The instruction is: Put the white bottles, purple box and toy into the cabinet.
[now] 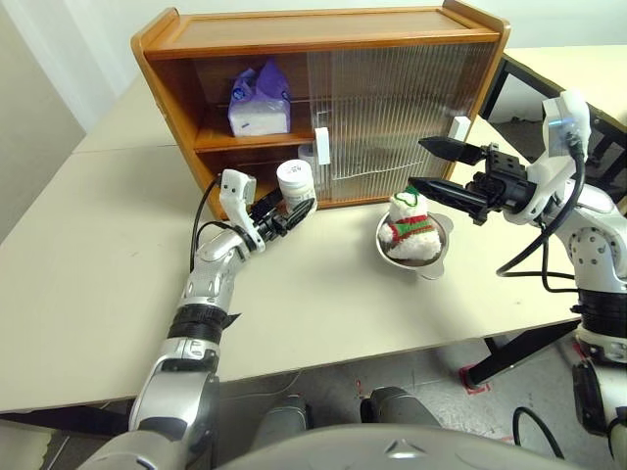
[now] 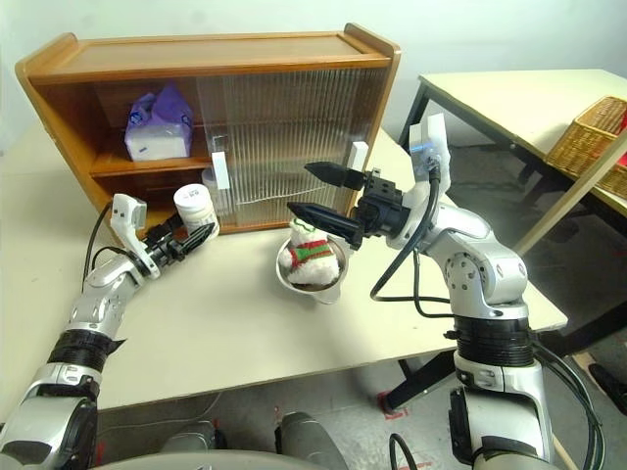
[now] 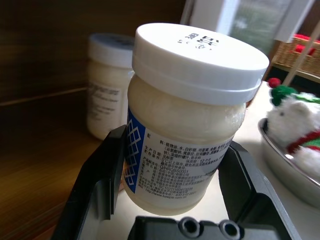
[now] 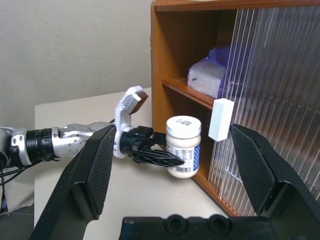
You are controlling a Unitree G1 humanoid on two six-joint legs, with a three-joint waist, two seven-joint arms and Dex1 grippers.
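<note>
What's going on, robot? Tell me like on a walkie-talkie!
Left gripper shut on white bottle, at the cabinet's lower shelf. Right gripper open, empty, above the toy in its bowl. Purple box shelved. Nothing blocking.

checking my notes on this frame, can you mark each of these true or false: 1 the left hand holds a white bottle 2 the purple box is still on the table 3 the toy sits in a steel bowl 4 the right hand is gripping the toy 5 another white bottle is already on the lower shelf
1. True: the left hand is shut on a white bottle.
2. False: the purple box lies on the cabinet's upper shelf.
3. True: the toy sits in the steel bowl.
4. False: the right hand is open beside the toy, apart from it.
5. True: a second white bottle stands on the lower shelf.
</note>
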